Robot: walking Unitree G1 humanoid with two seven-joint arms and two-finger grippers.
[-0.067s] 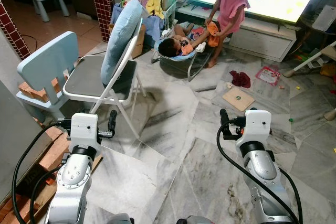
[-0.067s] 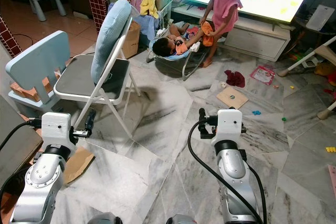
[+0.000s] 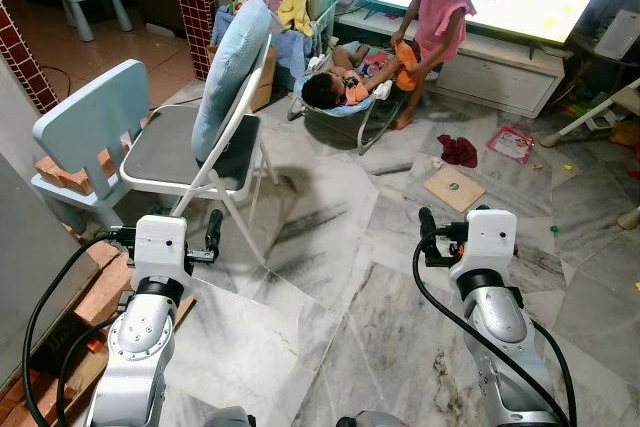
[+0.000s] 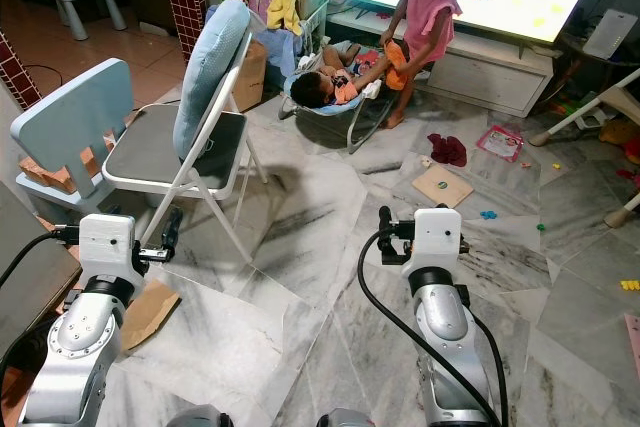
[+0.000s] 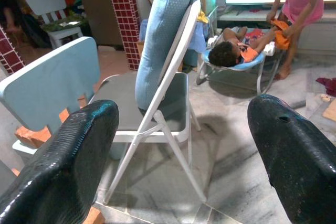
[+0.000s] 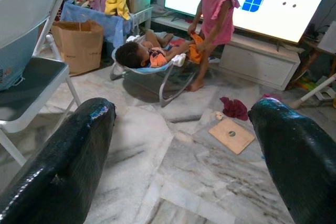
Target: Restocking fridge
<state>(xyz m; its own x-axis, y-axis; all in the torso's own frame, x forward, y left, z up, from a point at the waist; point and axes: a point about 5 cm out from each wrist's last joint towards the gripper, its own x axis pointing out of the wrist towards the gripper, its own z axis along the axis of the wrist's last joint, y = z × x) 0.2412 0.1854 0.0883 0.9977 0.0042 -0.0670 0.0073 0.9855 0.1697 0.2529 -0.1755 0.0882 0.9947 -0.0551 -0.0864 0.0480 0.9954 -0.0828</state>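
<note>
Left eye view showed marble floor [image 3: 330,277], folding chair [image 3: 190,152], both arms raised. Left gripper [image 5: 181,145] and right gripper [image 6: 181,150] had fingers spread wide, holding nothing. No fridge or stock seen; judged transit step, next locate fridge.

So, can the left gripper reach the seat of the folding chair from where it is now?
No: the open left gripper points forward at the folding chair, with nothing between them, but the seat sits well ahead, out of reach.
</note>
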